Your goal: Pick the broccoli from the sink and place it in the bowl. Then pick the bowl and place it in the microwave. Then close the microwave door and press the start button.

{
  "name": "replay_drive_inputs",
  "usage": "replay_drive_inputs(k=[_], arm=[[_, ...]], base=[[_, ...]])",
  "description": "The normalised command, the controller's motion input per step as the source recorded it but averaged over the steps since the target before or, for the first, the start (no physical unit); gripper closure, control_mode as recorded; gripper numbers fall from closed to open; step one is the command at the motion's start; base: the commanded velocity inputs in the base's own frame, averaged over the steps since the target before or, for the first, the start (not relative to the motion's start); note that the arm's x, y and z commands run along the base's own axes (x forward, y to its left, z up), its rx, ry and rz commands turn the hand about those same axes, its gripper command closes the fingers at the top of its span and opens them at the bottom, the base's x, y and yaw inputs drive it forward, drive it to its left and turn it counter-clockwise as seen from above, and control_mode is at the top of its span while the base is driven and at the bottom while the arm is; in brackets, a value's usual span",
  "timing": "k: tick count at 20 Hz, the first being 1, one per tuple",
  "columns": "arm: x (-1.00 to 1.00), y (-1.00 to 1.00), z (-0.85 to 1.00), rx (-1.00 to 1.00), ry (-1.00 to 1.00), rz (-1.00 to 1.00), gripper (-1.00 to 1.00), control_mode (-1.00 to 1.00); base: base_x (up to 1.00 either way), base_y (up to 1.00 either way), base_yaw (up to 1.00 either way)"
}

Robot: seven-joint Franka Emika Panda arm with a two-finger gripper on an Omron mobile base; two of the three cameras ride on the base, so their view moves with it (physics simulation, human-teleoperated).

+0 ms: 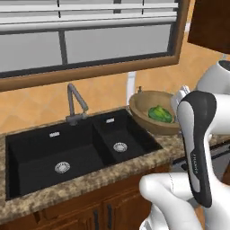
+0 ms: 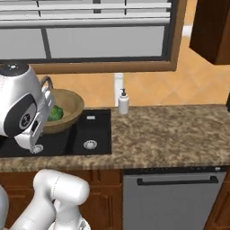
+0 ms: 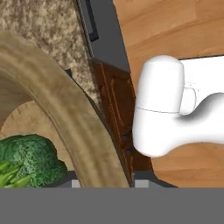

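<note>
1. Broccoli (image 1: 160,114), a small lumpy green piece, already sits inside the wide tan wooden bowl (image 1: 143,112), so the first step looks done.
2. That bowl hangs tilted above the right edge of the black double-basin sink (image 1: 67,150), off the speckled granite counter (image 2: 170,134), which suggests it's being carried.
3. In the hand view the bowl's rim runs between the gripper (image 3: 105,183) tips, so it's pinching the rim, probably to lift bowl and broccoli together.

Base views sharing sink (image 1: 81,152); hand view downward.
</note>
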Motion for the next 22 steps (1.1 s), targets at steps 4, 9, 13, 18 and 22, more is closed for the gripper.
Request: replay_drive_inputs(k=[4,9,13,18,22], arm=[[0.00,0.00,0.00,0.00,0.00,0.00,1.00,1.00],[0.00,0.00,0.00,0.00,0.00,0.00,1.00,1.00],[0.00,0.00,0.00,0.00,0.00,0.00,1.00,1.00],[0.00,0.00,0.00,0.00,0.00,0.00,1.00,1.00],[0.00,0.00,0.00,0.00,0.00,0.00,1.00,1.00]], base=[[0.00,-0.04,-0.92],[0.00,-0.07,-0.92],[0.00,-0.20,-0.87],[0.00,-0.39,-0.83],[0.30,-0.80,-0.62]])
